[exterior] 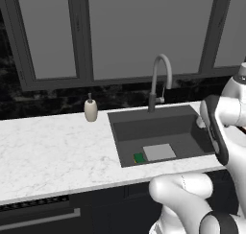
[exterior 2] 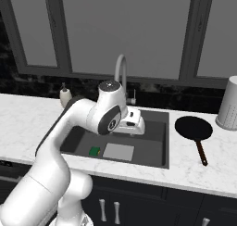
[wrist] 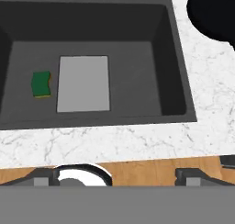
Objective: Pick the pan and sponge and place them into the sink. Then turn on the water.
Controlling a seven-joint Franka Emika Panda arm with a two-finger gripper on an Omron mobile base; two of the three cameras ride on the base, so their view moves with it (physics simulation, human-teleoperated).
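With the sponge [wrist: 41, 84] already lying on the floor of the sink [exterior 2: 157, 116], the pan [exterior 2: 194, 128] waits on the counter [exterior 2: 194, 167] just right of the basin, the faucet [exterior: 161, 77] looks dry, and the jaws hover apart and empty above the basin.

- A white robot arm rose from the lower left and bent over the sink [exterior 2: 155, 141], a dark grey basin set in a white marble tabletop [exterior 2: 194, 172].
- The sponge [exterior 2: 95, 151], green on top, lay on the sink floor, just left of a lighter grey square patch [exterior 2: 118, 152].
- The pan [exterior 2: 194, 128], round and black, sat on the tabletop right of the sink, its handle pointing toward the near edge.
- A grey arched faucet [exterior 2: 120, 70] stood behind the sink, partly hidden by the arm.
- A white soap dispenser [exterior 2: 65, 96] stood at the back left.
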